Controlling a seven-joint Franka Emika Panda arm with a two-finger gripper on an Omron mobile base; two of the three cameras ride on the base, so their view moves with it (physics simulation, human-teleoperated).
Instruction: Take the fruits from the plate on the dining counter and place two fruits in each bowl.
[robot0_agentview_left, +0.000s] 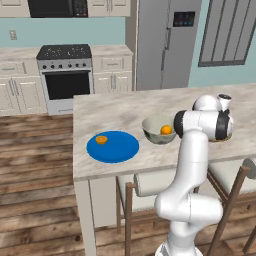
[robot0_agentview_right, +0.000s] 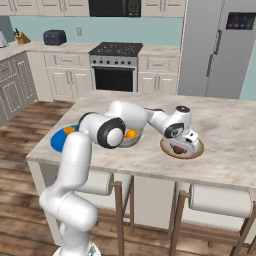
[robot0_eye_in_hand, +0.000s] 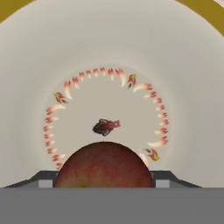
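- The blue plate (robot0_agentview_left: 112, 147) lies near the front-left corner of the dining counter (robot0_agentview_left: 125, 107).
- One orange fruit (robot0_agentview_left: 101, 139) sits on the plate's left part.
- A grey-green bowl (robot0_agentview_left: 156, 134) just right of the plate holds another orange fruit (robot0_agentview_left: 166, 130).
- The white arm (robot0_agentview_left: 192, 165) crosses the counter's front edge.

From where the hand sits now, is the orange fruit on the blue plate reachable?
Probably yes, once the hand lifts out of the tan-rimmed bowl: the orange fruit lies uncovered on the blue plate, though the grey-green bowl stands between.
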